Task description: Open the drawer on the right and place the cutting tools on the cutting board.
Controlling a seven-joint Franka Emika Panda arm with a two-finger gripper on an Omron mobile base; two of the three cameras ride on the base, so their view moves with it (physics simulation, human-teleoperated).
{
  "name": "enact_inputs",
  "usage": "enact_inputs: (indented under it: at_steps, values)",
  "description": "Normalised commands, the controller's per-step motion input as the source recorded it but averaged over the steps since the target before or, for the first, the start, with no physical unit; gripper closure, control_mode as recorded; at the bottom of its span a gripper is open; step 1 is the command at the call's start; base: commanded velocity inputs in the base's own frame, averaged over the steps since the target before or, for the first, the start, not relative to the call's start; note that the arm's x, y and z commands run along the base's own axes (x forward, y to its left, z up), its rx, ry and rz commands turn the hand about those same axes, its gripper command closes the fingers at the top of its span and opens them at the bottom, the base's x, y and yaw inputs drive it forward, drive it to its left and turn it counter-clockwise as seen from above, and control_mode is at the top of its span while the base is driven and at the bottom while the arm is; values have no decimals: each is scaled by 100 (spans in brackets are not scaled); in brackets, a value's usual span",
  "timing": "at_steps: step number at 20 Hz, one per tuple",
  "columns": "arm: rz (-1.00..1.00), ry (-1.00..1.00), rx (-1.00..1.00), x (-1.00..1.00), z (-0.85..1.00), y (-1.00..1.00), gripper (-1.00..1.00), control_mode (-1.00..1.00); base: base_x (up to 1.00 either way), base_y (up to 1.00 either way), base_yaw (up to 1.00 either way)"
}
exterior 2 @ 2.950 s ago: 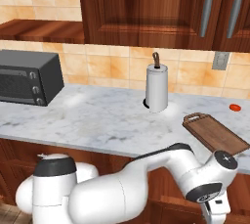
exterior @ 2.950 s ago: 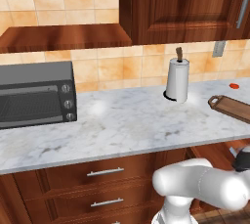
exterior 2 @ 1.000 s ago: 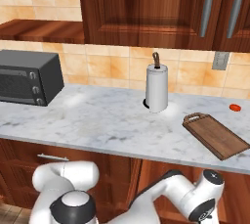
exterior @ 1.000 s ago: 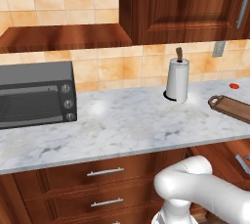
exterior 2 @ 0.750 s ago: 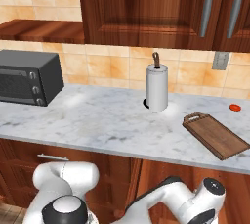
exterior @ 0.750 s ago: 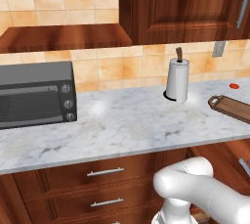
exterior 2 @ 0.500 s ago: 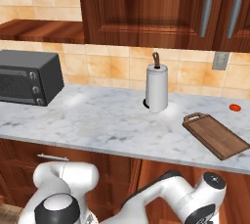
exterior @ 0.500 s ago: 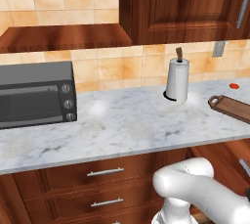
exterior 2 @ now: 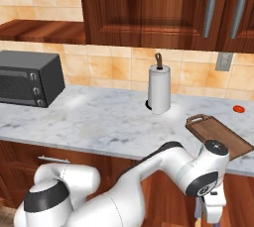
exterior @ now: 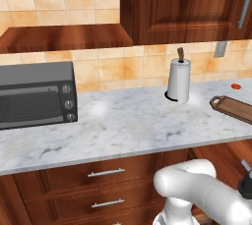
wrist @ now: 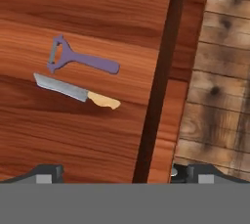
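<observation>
The drawer (wrist: 73, 120) stands open, so the step in hand looks like picking up the first of the 2 cutting tools from its wooden floor. In the hand view the knife (wrist: 75, 91), a grey-blue blade with a tan handle, lies left of centre, and the purple peeler (wrist: 80, 60) lies just above it, close beside it but apart. The drawer's dark front wall (wrist: 158, 81) runs top to bottom right of centre, with plank flooring (wrist: 215, 71) beyond it at the right.

The gripper (wrist: 117, 173) is released, its jaws spread wide at the bottom edge of the hand view, holding nothing. Both tools sit up and to the left of it, well apart from the fingertips. The next move probably calls for shifting toward the knife, lining the jaws across its thin body, then lowering.

The cutting board (exterior 2: 218, 134) rests on the marble counter (exterior 2: 99, 122) at the right of the right base view, bare, with a paper-towel roll (exterior 2: 159, 92) to its left.
</observation>
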Motion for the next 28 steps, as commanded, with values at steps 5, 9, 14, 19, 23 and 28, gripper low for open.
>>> enact_inputs:
  at_steps: [5, 9, 14, 19, 23, 28]
  values:
    - [42, 0, -2, 40, 10, 0, -100, -100, 0, 0, 0]
    - [1, 0, 0, 0, 0, 0, -100, -100, 0, 0, 0]
    - [5, -1, 0, -6, 0, -3, -100, -100, 0, 0, 0]
    - [6, 0, -1, 0, -3, 3, -100, -100, 0, 0, 0]
    - [25, 0, -1, 16, -32, 26, -100, -100, 0, 0, 0]
    - [35, 0, 0, 26, -51, 33, -100, -100, 0, 0, 0]
